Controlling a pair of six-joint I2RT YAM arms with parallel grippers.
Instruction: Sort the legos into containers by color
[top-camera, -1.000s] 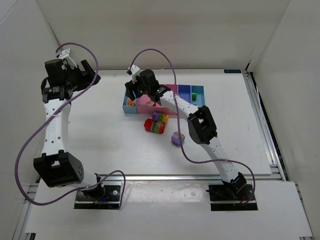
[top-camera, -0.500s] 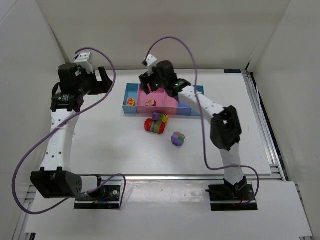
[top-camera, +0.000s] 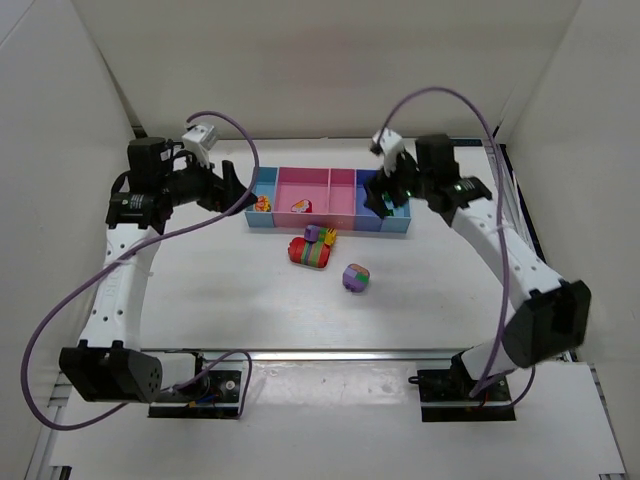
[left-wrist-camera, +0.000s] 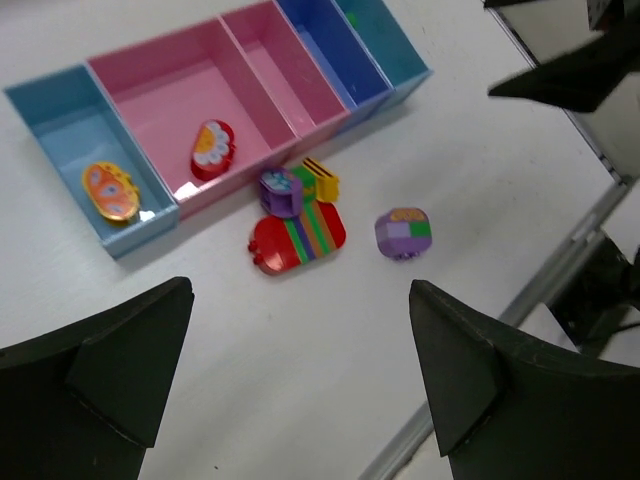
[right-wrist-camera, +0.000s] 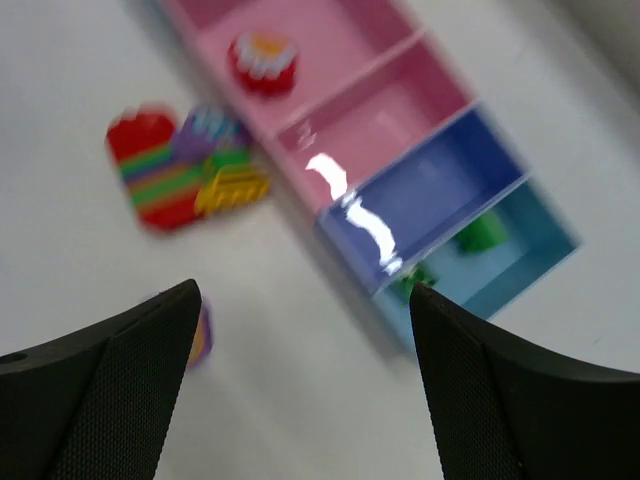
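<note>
Top external shows the left gripper, spread, newly near the joined row of blue and pink plastic bins, a red-striped brick chunk and a purple brick chunk loose in front of the row — unsorted — and the right gripper swung to the right end, spread and empty.

Bins light blue, pink, pink, dark blue, light blue, red chunk multicolour-striped, purple chunk green-patched

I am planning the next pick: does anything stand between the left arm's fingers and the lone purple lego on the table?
Nothing visible does. From the left wrist, the open fingers frame only bare table before the purple lego, which lies apart from the red striped chunk.
</note>
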